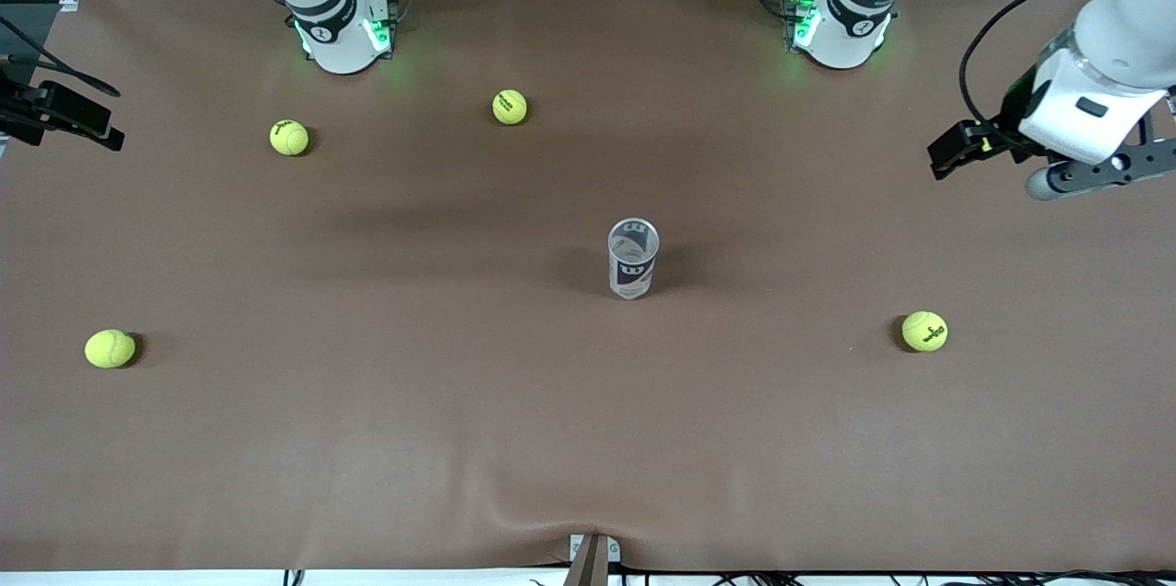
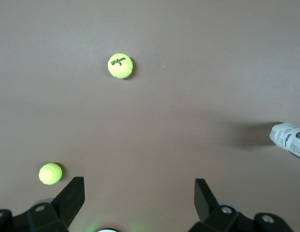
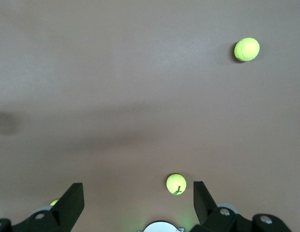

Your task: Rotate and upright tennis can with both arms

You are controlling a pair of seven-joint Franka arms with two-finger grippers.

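The tennis can (image 1: 633, 260) stands upright near the middle of the table, open silvery rim up, navy label with a white "W" facing the front camera. Its end shows at the edge of the left wrist view (image 2: 289, 140). My left gripper (image 1: 955, 152) hangs high over the left arm's end of the table, well away from the can; in its wrist view (image 2: 139, 189) it is open and empty. My right gripper (image 1: 96, 131) is over the right arm's end of the table; in its wrist view (image 3: 138, 191) it is open and empty. Neither touches the can.
Several yellow-green tennis balls lie on the brown table: two near the right arm's base (image 1: 289, 137) (image 1: 510, 107), one toward the right arm's end nearer the front camera (image 1: 110, 348), and one toward the left arm's end (image 1: 924, 331).
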